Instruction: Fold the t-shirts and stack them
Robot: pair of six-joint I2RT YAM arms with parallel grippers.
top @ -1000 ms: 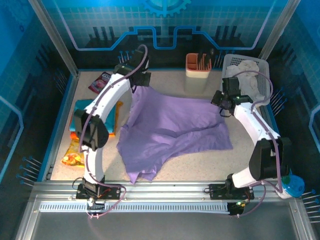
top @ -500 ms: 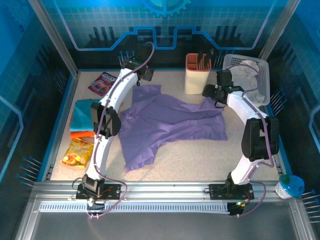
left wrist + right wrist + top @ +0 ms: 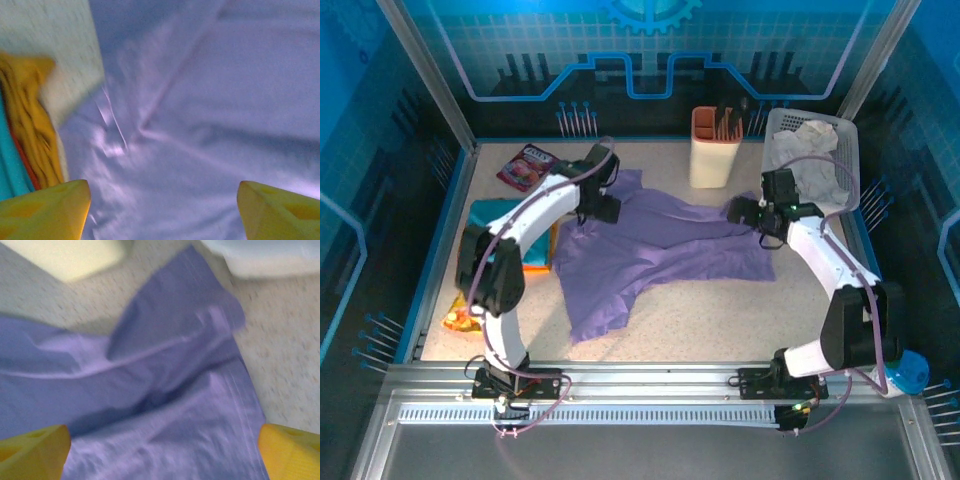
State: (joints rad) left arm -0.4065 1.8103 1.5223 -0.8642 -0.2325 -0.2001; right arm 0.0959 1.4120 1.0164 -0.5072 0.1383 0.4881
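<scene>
At mid-table the lavender t-shirt [image 3: 660, 255] lies spread but rumpled, its hem toward the right. The left gripper [image 3: 604, 206] and right gripper [image 3: 742, 212], farther back half a second ago, have dropped over its far corners. Their yellow fingers [image 3: 45, 207] are spread wide and hold nothing. Smoothing probably comes before folding.

No word, brand or number can be read anywhere. The pink-purple packet [image 3: 525, 166] at the far left of the table [image 3: 720, 320] carries printed markings, too small to make out. The yellow-orange packet [image 3: 463, 318] at the left edge bears print that is equally illegible. The back wall [image 3: 520, 40] carries a gear emblem [image 3: 655, 10] and circuit-like lines, with no legible lettering. The lavender t-shirt [image 3: 660, 250] is blurred in the 2 wrist views, and no lettering can be made out on it.
</scene>
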